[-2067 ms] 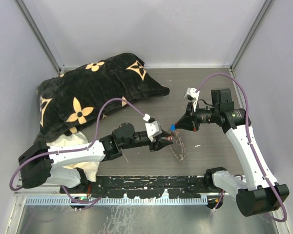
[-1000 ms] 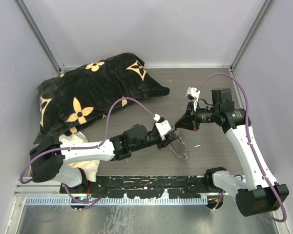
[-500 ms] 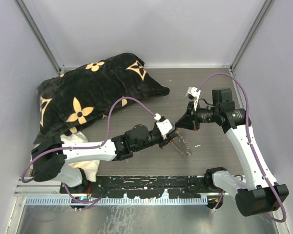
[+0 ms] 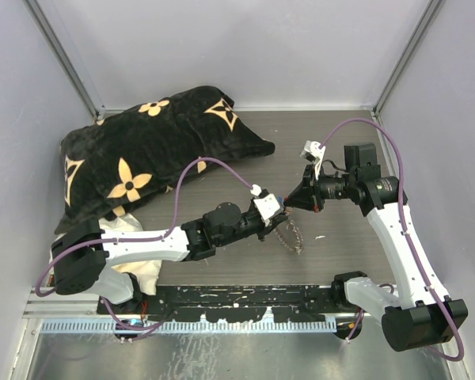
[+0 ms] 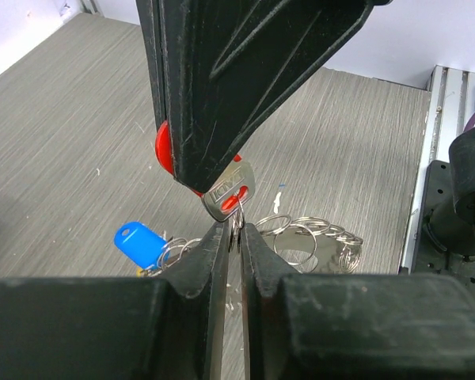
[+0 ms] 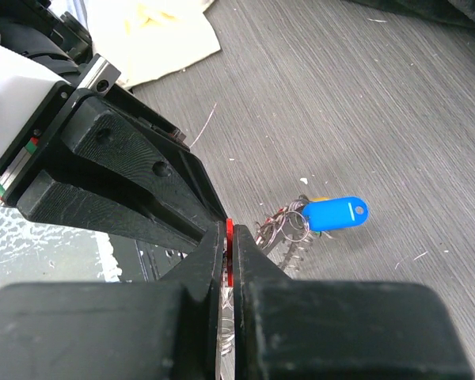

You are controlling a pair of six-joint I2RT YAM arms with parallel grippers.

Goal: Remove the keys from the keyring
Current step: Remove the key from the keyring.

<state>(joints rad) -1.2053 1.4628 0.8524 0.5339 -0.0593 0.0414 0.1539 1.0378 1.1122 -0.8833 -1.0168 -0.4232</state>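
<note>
My right gripper point(image 4: 290, 201) point(image 6: 229, 237) is shut on a red-headed key point(image 5: 165, 150), whose red edge shows between its jaws. Its silver blade point(image 5: 229, 190) hangs on a small ring. My left gripper point(image 4: 279, 214) point(image 5: 236, 229) is shut on that small ring, tip to tip with the right gripper, well above the table. The keyring point(image 4: 291, 236) point(image 5: 317, 239), a silvery coil, hangs in the air below them. A blue tag point(image 5: 140, 241) point(image 6: 336, 214) hangs on rings beside the jaws. Other keys are hidden.
A black pillow with tan flowers point(image 4: 150, 150) fills the back left. A pale cloth point(image 4: 131, 237) lies under the left arm. A black rail point(image 4: 245, 299) runs along the near edge. Grey walls point(image 4: 451, 119) close in the sides and back.
The left arm has reached right and forward, bringing its gripper up against the right gripper. The coil has shifted slightly right with it. The right arm has hardly moved.
</note>
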